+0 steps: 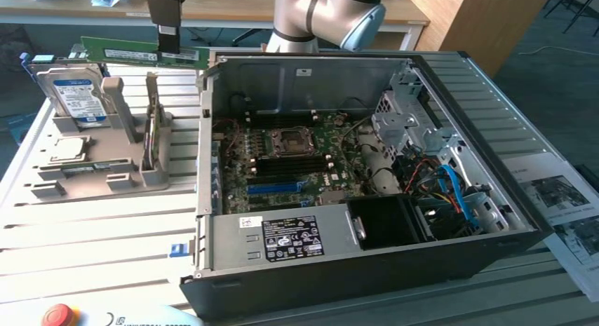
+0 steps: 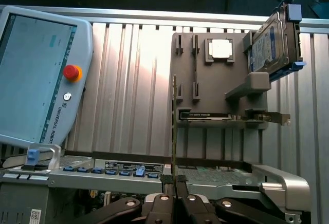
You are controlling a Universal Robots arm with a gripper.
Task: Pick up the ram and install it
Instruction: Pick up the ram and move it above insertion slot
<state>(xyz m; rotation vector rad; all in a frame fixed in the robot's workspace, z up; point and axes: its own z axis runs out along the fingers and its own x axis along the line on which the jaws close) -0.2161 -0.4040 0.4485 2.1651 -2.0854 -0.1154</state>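
At the near left corner of the slatted metal table (image 1: pixel 94 228) I see the teach pendant (image 1: pixel 58 315) with its red stop button (image 2: pixel 71 72). Further back along the left edge stands the grey holder fixture (image 1: pixel 94 173). The hard drive (image 1: pixel 75 96) sits upright in the fixture's far end and the square processor chip (image 1: pixel 67 149) lies flat just in front of it. Above the fixture's far side, toward the table's far edge, the ram (image 1: pixel 122 54) is up in the air and clear of the fixture. It is held level, and its end on the exterior view's right reaches as far as the far left corner of the open computer case (image 1: pixel 374 270). The gripper (image 1: pixel 170 45) comes down from above and pinches the ram between its two black fingers, right of the stick's middle. In the wrist view the ram (image 2: pixel 175 131) shows edge-on as a thin line rising from the clamped fingertips of the gripper (image 2: pixel 175 185). The case takes up the middle and right of the table. The motherboard (image 1: pixel 290 158) lies exposed inside it, with the power supply (image 1: pixel 280 238) along the near wall. Printed sheets (image 1: pixel 562 200) lie by the table's right edge.
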